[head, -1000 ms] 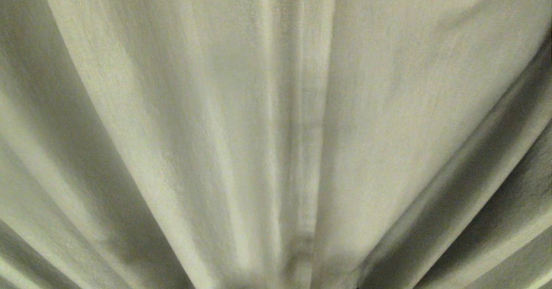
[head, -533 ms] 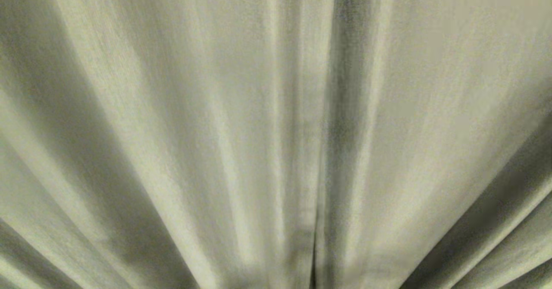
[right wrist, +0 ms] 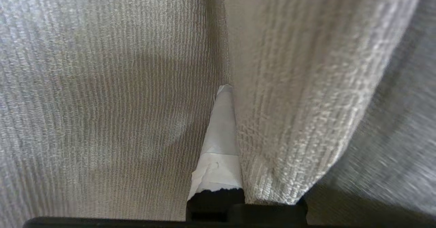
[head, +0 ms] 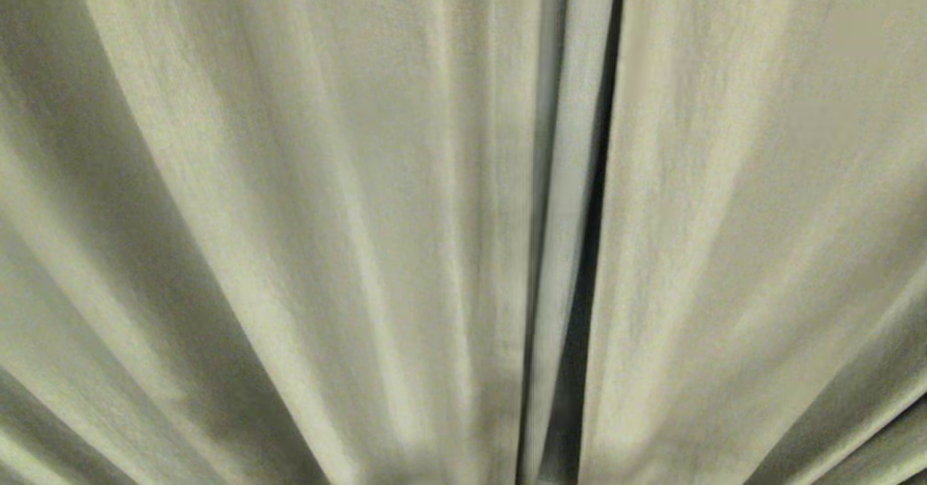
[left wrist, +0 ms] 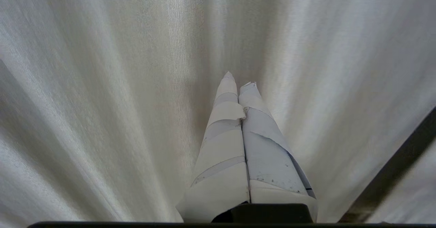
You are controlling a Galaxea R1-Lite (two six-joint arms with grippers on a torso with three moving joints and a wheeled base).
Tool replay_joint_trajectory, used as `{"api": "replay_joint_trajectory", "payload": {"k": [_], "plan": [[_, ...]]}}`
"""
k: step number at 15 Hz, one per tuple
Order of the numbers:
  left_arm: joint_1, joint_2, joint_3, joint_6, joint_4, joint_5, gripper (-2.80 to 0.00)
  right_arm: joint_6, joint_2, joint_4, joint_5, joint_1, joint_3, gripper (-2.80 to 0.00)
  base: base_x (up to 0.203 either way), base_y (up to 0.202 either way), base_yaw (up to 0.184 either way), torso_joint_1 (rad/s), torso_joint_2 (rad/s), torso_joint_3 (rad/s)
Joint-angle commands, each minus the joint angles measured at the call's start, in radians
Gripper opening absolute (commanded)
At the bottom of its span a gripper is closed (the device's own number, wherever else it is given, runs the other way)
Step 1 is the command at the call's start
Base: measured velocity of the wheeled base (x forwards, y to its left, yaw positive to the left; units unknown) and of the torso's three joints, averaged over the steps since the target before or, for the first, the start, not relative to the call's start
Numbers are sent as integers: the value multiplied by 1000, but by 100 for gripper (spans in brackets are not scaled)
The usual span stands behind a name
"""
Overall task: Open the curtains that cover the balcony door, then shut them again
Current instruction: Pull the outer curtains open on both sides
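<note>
Curtains, in every view

Dark slanted strip in L wrist view, can't tell what it is.

The curtains hide almost everything behind them.

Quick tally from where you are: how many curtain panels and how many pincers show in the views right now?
Curtain panels: 2, left panel and right panel, with a narrow gap between them
Pincers: 2, left pincer and right pincer, which is partly hidden by fabric
Total: 4
</note>
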Motion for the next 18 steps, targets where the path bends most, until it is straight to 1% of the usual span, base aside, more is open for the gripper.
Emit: {"api": "replay_joint_trajectory", "payload": {"k": [1,4,10,12,14,18], "plan": [[0,-1,0,0,0,0,-280,-1,91,-2,2,-49,-35,-280,0,0,0,0,0,0],[1,-1,0,0,0,0,-280,18,118,-9,3,-73,-36,-280,0,0,0,0,0,0],[0,-1,0,0,0,1,-280,19,88,4,6,-70,-33,-280,0,0,0,0,0,0],[1,-1,0,0,0,0,-280,20,39,7,20,-57,-25,-280,0,0,0,0,0,0],[0,-1,0,0,0,0,-280,26,-29,8,59,-40,-2,-280,0,0,0,0,0,0],[1,-1,0,0,0,0,-280,40,-201,20,104,27,105,-280,0,0,0,0,0,0]]}}
